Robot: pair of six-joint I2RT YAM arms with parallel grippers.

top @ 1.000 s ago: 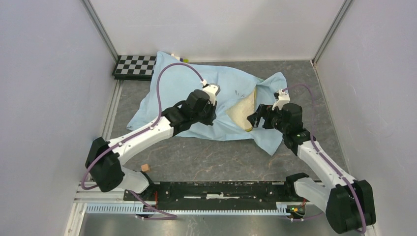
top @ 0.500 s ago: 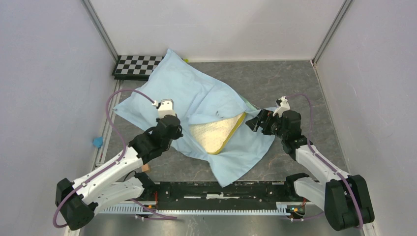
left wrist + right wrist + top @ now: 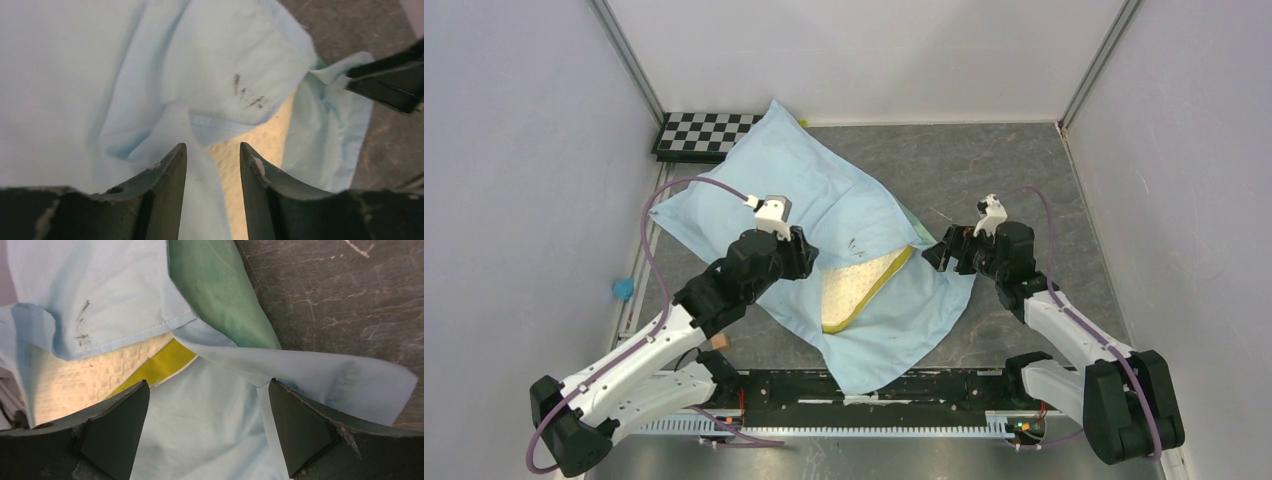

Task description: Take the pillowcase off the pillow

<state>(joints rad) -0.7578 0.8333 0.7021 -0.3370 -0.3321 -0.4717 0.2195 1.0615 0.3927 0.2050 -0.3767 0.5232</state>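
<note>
The light-blue pillowcase (image 3: 824,190) lies crumpled across the table, still over most of the pillow. A cream corner of the pillow (image 3: 854,290) with its mustard band shows at the open end. My left gripper (image 3: 810,264) hovers over the cloth beside that corner. Seen from the left wrist, the left gripper (image 3: 212,146) is open, with blue fabric and the cream pillow (image 3: 250,145) below the gap. My right gripper (image 3: 208,382) is wide open over the pillowcase (image 3: 200,430), near the green flap (image 3: 215,290) and the pillow's yellow band (image 3: 160,365).
A checkerboard (image 3: 704,132) lies at the back left corner. A small wooden block (image 3: 717,341) and a small blue object (image 3: 623,289) sit near the left wall. Grey walls close in both sides, and the black rail (image 3: 854,385) runs along the near edge.
The left arm dragged the pillowcase and pillow leftward and nearer, then its jaws parted and let go of the cloth. The exposed pillow corner turned. The right gripper shifted slightly and stayed open.
</note>
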